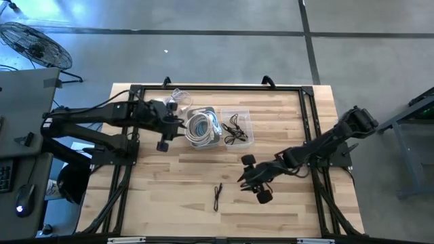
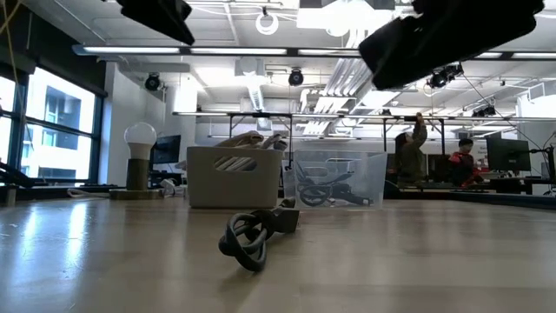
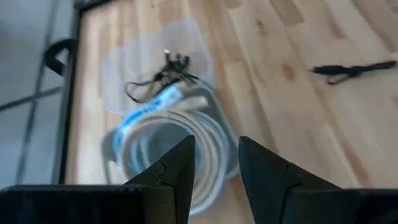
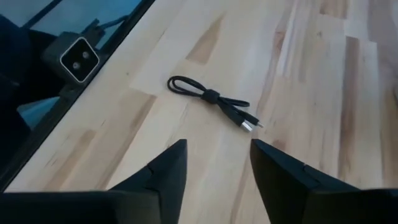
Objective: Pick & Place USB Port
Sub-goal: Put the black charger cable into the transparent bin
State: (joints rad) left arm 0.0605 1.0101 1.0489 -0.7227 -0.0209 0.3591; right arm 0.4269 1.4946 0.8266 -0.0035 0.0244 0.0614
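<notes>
Right gripper (image 1: 252, 180) hangs above the wooden table (image 1: 169, 203), fingers (image 4: 283, 171) spread, nothing between them. Black USB cable (image 1: 218, 196) lies bundled on the bare wood just beyond it, nearer the front edge, apart from the fingers; the right wrist view shows it looped and tied in the middle (image 4: 214, 99), plug end free. Left gripper (image 1: 169, 133) sits just left of the white bin (image 1: 203, 127) of coiled white cable (image 3: 180, 143), fingers (image 3: 174, 174) parted, empty. Clear bin (image 1: 239, 127) with dark cables stands touching the white bin's right side. In the low view the cable (image 2: 256, 235) lies in front of both bins.
</notes>
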